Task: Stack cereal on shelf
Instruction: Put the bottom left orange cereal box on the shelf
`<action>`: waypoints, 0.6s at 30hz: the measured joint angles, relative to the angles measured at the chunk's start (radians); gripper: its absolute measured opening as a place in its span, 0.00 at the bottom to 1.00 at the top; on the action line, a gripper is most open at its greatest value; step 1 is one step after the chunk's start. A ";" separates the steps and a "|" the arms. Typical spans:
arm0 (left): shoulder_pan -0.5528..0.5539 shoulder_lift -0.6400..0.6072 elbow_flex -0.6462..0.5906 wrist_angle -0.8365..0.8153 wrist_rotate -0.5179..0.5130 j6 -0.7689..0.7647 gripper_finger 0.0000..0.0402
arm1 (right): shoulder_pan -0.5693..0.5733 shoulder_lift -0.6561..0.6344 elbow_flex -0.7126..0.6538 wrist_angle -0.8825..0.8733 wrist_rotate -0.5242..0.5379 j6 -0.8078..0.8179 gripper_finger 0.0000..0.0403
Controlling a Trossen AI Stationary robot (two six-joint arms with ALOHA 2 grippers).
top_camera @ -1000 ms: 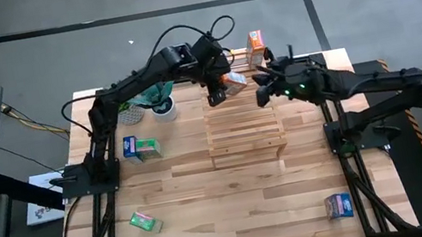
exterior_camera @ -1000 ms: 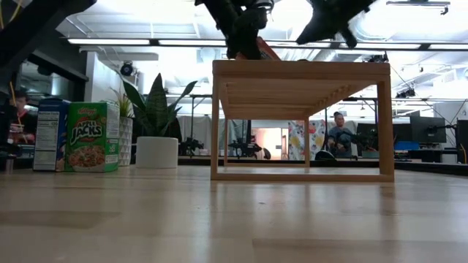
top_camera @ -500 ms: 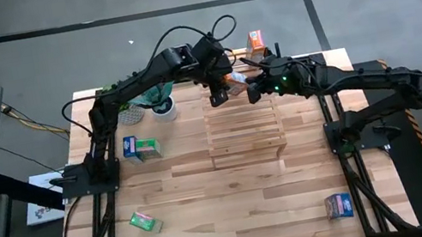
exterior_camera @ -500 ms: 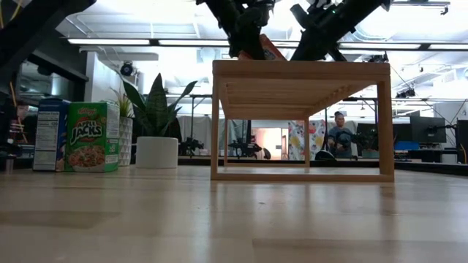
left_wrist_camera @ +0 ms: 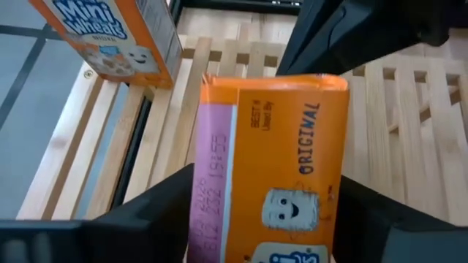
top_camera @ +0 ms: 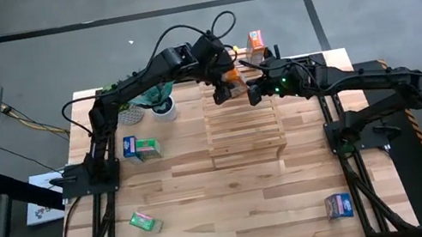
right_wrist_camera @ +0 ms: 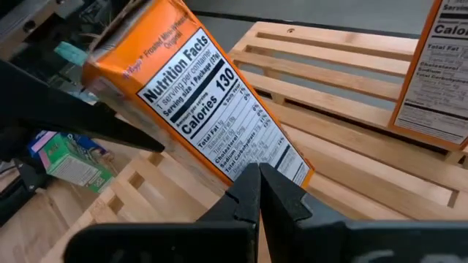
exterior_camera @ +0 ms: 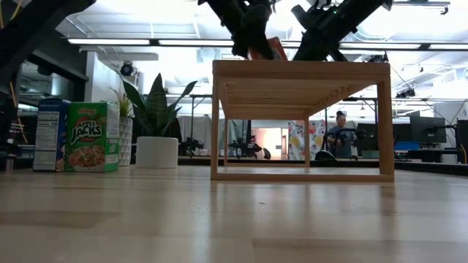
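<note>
An orange cereal box (top_camera: pixel 232 78) is tilted over the far left part of the slatted wooden shelf (top_camera: pixel 244 134), inside my left gripper (top_camera: pixel 228 89), which is opening. My right gripper (right_wrist_camera: pixel 259 179), fingers shut, stands right of that box at its lower end. A second orange box (top_camera: pixel 255 41) stands upright by its bottom face on the shelf's far edge. On the table, a blue and a green box (top_camera: pixel 140 147) stand left of the shelf. Another green box (top_camera: pixel 146 221) lies near left, and another blue box (top_camera: pixel 339 206) near right. My left gripper is opening, with the orange box (left_wrist_camera: pixel 274 168) between its two fingers (left_wrist_camera: pixel 157 212), one on each broad side, coming from above and the left. The box is tilted, its lower end just over the shelf slats (left_wrist_camera: pixel 409 95); whether it rests on them is hidden. My right gripper has its shut fingertips (right_wrist_camera: pixel 248 183) at the lower end of the box's nutrition-facts side (right_wrist_camera: pixel 274 164), coming level from the table's right. Whether they touch the cardboard, I cannot tell.
Two potted plants (top_camera: pixel 148 108) stand on the table left of the shelf's far end, under my left arm. In the low view the shelf (exterior_camera: pixel 300 69) is a raised bench with open space beneath. The near slats of the shelf are bare. A person sits in the room behind.
My right gripper has moved down beside the orange box in my left gripper. My left gripper has shifted slightly to the right with the box, and the box now stands a little more upright over the shelf's far left part.
</note>
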 joint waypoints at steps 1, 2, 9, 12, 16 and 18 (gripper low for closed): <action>0.000 0.000 0.000 0.006 0.000 0.000 0.64 | 0.000 0.000 0.000 0.000 0.001 -0.001 0.00; 0.000 0.000 0.000 0.008 0.000 0.000 0.65 | 0.000 0.000 0.000 0.000 0.001 -0.001 0.00; 0.003 -0.004 0.033 -0.007 0.000 0.001 0.68 | 0.000 0.000 0.000 0.001 0.009 -0.010 0.00; 0.003 -0.008 0.071 -0.008 0.000 0.001 0.68 | 0.000 -0.007 0.000 -0.003 0.021 -0.021 0.00; 0.003 -0.008 0.120 -0.011 0.001 0.001 0.68 | -0.005 -0.036 0.000 -0.011 0.036 -0.028 0.00; 0.003 -0.013 0.125 0.002 0.001 0.001 0.68 | -0.010 -0.054 0.000 -0.021 0.046 -0.030 0.00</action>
